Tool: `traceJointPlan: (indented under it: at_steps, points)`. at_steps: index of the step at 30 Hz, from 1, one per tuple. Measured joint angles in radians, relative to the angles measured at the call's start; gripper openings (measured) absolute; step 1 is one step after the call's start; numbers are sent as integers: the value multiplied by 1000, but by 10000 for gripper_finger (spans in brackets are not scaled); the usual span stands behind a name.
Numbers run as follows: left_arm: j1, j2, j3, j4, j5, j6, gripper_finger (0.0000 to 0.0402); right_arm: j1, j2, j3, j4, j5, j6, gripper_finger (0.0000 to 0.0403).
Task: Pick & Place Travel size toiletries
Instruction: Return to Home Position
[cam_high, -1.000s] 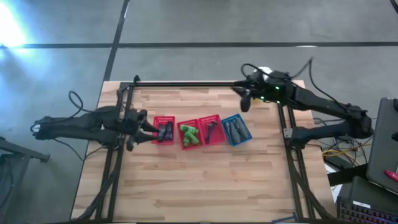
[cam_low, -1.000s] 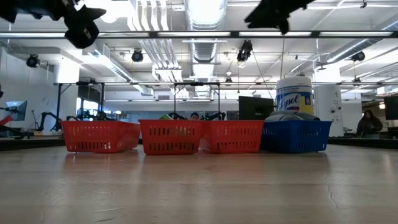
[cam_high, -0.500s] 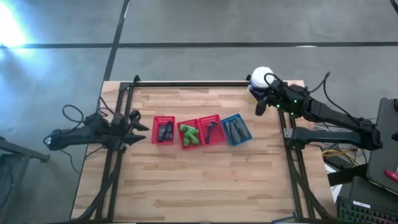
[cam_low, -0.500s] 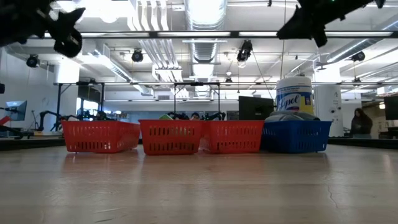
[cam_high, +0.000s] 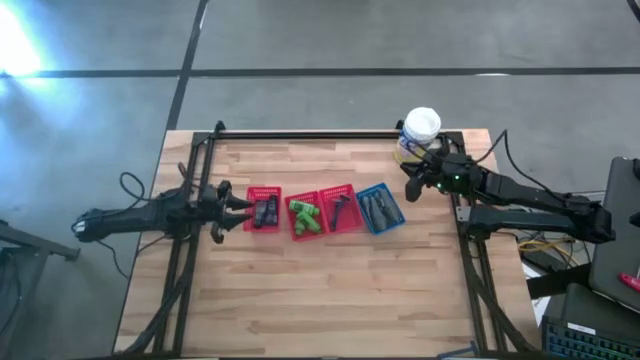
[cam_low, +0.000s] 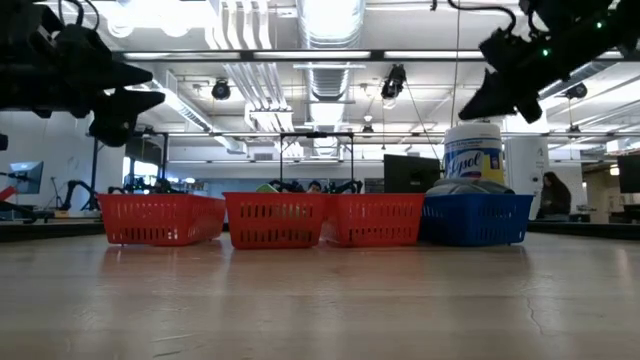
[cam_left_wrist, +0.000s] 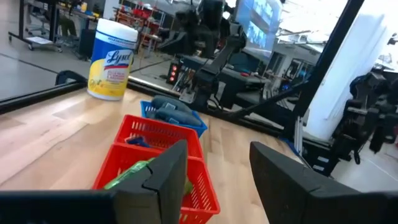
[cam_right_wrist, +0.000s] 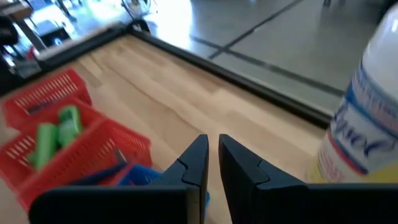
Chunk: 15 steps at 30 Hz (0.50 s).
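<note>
Three red baskets (cam_low: 160, 220) and one blue basket (cam_low: 475, 218) stand in a row on the desk (cam_high: 320, 290), all four holding travel size toiletries (cam_high: 264, 211) (green pieces (cam_high: 306, 217) in the middle red one). The left gripper (cam_high: 240, 204) hangs partly open at the row's end. The right gripper (cam_high: 408, 186), fingers nearly together and empty, hangs by the one canister (cam_high: 420, 128).

the row of baskets (cam_low: 300, 225) — three red, one blue, touching side to side — cuts across the middle of the tabletop (cam_high: 320, 300). in front of the row, toward the low camera, the wood lies bare to the edge. behind the row a bare strip runs to the black frame rail (cam_high: 300, 134). the yellow canister (cam_high: 420, 130) stands behind the row's blue end, by that rail. the left claw (cam_high: 240, 205) hangs just off the row's red end, and the right claw (cam_high: 408, 187) hangs between the blue end and the canister — both above the basket rims.
</note>
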Motion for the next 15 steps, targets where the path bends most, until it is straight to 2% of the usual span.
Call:
traceJointPlan:
  at_steps: [5, 15]
  points:
    - [0, 2, 0, -12, -2, -1, 179, 0, 1, -67, -1, 0, 1, 36]
    - [0, 3, -1, -15, -2, -1, 179, 0, 5, -189, 2, 0, 1, 66]
